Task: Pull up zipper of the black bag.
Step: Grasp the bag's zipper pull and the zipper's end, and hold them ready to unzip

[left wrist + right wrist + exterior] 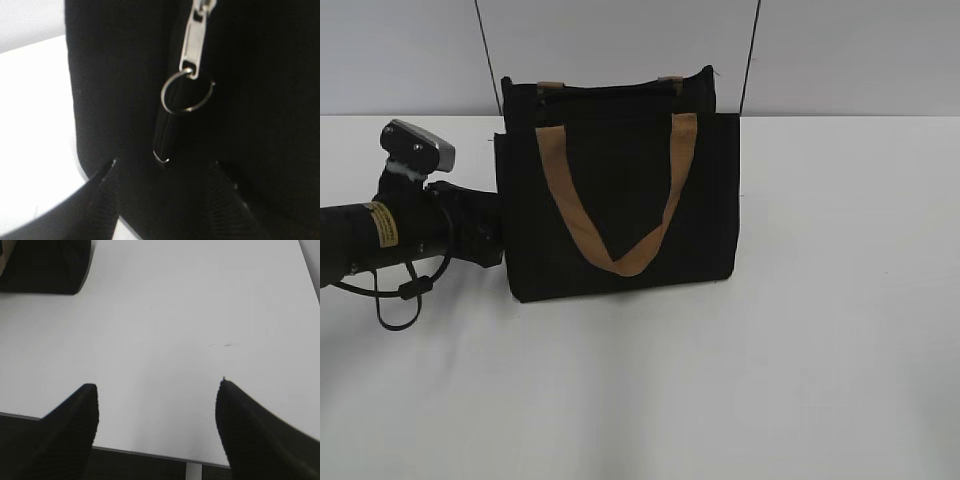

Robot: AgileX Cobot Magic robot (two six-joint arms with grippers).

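The black bag (620,190) with tan handles (620,255) stands upright on the white table. My left gripper (165,165) is open, pressed close to the bag's left side (115,75). A silver zipper pull (196,42) with a metal ring (186,95) and a black tab (166,135) hangs just ahead of my fingertips, between them and not held. In the exterior view the left arm (410,230) reaches the bag's left edge and its fingers are hidden. My right gripper (157,387) is open and empty over the bare table; the bag's corner (45,265) shows at top left.
The white table (820,350) spreads around the bag. Two thin black cables (488,55) rise behind it against the grey wall. The table's front edge (150,452) lies just under my right gripper.
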